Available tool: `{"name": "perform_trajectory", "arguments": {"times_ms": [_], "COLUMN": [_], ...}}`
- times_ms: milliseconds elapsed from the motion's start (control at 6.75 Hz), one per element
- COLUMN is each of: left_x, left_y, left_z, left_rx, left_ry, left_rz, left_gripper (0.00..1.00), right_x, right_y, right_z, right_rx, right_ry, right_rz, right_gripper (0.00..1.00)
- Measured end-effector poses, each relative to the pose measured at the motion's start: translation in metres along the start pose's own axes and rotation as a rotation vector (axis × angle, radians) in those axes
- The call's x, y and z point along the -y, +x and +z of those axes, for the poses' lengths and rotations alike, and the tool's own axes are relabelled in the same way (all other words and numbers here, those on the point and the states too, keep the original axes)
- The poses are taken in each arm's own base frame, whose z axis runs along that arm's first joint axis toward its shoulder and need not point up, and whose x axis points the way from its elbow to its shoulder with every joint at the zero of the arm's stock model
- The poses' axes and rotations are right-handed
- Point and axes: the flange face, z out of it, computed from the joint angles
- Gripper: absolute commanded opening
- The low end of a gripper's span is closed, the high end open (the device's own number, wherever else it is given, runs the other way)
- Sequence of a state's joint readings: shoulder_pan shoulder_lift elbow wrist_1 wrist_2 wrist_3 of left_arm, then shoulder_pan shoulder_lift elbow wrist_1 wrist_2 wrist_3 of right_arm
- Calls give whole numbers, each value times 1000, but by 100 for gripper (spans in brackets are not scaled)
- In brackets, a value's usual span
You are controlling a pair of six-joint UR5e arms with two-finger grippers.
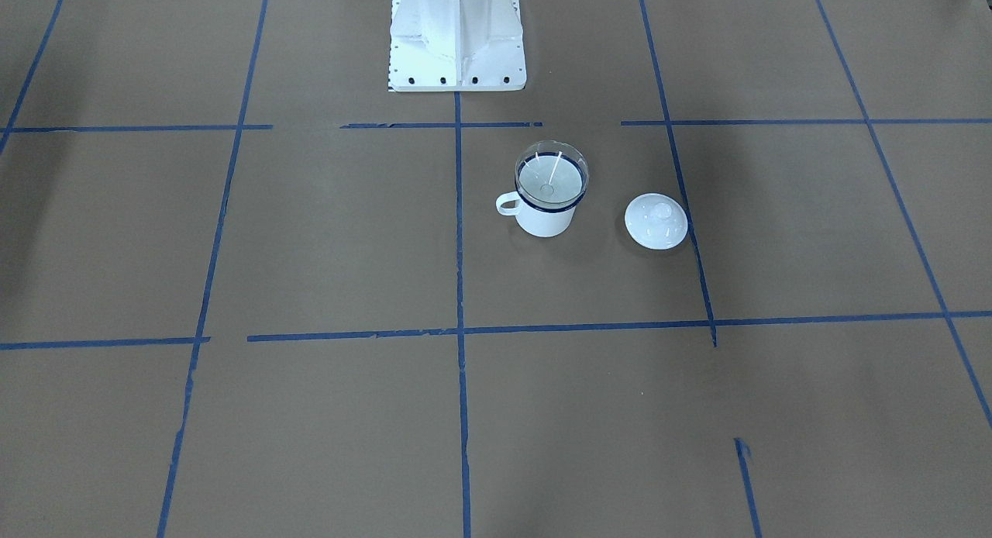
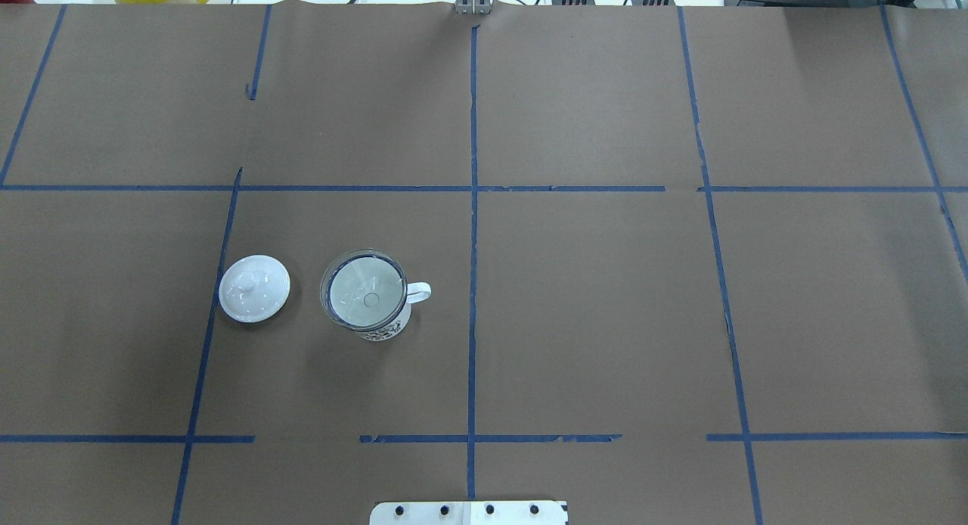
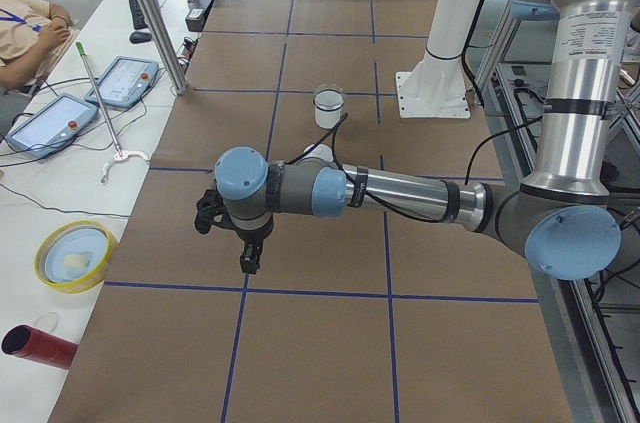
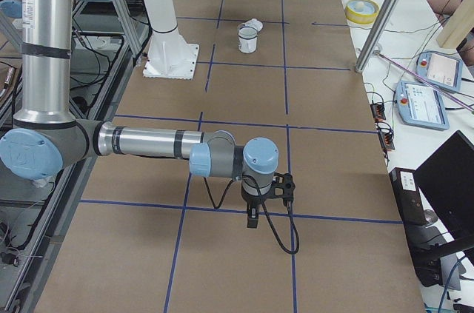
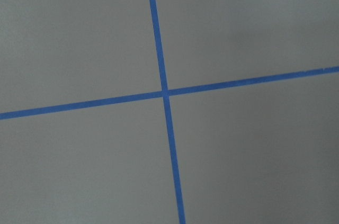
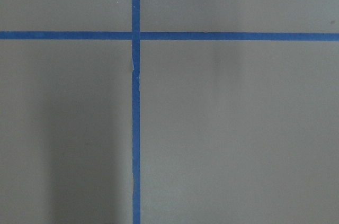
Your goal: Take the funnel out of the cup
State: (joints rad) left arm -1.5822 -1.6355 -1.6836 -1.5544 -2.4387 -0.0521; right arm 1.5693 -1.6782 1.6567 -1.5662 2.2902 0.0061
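Clear transparent funnel (image 1: 550, 175) sits in blue-rimmed white enamel mug (image 1: 545, 218) beside a white knobbed lid (image 1: 656, 221); left gripper (image 3: 246, 261) and right gripper (image 4: 252, 218) hang well away, both empty, whether open or closed unclear.

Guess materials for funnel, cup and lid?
Funnel: clear plastic or glass, glossy; the cup's inside shows through it.
Cup: glossy white with a dark blue rim, looks like enamelled metal, could be ceramic.
Lid: glossy white with bright highlights; ceramic or enamel, can't tell which.
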Motion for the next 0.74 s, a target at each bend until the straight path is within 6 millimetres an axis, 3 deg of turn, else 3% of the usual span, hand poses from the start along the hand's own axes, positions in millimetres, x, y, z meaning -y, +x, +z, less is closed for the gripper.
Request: {"name": "perform_trajectory", "arguments": {"times_ms": [148,296,444,741], "left_x": [7,11,21,42], "left_y": [43,99,164,312], "left_z": [9,18,24,42], "left_rx": [-14,-32,-36,-72], "left_ry": [14,11,19,23], "left_rz": [-54,-102,-146,-330], "left_gripper": [100,100,100,98], "right_x": [0,0,0,0], "right_y": [0,0,0,0], "right_z": [0,0,0,0], "right_rx": [0,0,0,0], "right_ry": [0,0,0,0], "right_rz": [0,0,0,0], "right_gripper": [100,100,100,100]}}
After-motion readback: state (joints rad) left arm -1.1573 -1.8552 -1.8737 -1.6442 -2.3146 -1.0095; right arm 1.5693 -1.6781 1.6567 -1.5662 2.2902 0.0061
